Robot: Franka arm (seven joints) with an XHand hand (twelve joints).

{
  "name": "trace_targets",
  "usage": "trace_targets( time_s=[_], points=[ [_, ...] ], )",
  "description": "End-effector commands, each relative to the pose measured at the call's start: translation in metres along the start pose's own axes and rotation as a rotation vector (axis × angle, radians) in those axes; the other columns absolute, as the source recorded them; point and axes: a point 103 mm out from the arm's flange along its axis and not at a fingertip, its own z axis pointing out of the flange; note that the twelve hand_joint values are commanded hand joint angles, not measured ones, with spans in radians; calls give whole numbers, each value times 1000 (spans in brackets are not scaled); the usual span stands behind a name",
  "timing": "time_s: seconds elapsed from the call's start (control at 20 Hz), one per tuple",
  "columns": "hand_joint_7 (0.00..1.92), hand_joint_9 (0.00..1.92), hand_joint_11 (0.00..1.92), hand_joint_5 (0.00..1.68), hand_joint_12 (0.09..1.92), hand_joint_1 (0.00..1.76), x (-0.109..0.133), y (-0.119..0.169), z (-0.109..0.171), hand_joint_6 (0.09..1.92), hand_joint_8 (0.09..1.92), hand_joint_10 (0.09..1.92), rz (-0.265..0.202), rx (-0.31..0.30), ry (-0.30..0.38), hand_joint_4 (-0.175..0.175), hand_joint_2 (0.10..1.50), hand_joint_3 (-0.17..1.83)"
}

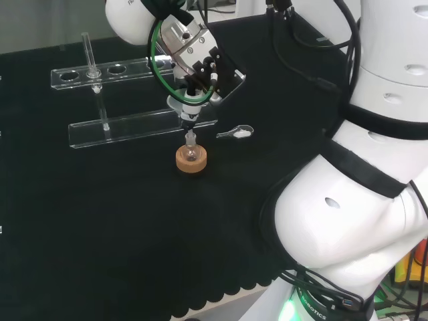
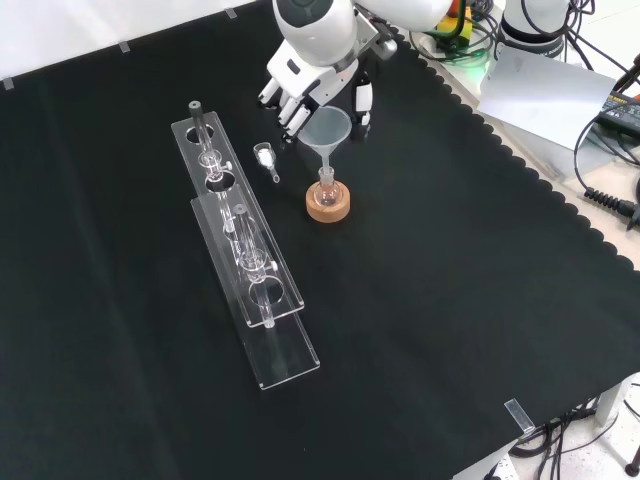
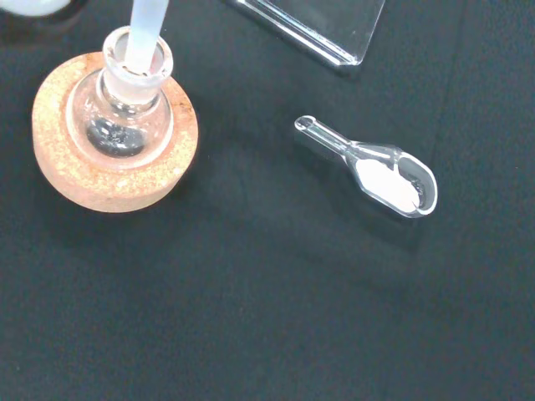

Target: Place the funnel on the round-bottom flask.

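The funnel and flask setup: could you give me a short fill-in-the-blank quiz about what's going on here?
1. The funnel's stem sits in the neck of the round-bottom ____.
2. The flask rests on a ring made of ____.
3. The small glass scoop on the cloth holds a ____ powder.
4. In the front view, the hand is at the funnel's ____ side.

Missing words: flask; cork; white; left

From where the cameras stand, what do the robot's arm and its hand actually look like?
The arm is made of big, rounded, glossy white links with black bands at the joints and black cables running along them. The hand is white and black, with jointed white fingers like a person's. A green cable loops beside its wrist.
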Motion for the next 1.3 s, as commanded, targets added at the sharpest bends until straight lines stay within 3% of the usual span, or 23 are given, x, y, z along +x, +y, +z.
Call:
trace_targets(
  time_s=[0.05,1.3],
  points=[
    [608,925,276,414,1450,670,2,1,1,627,1033,786,-1,2,-4,-1,716,384],
    [607,909,274,395,1450,664,10,10,19,616,1034,793,0,14,-20,-7,718,386]
  ],
)
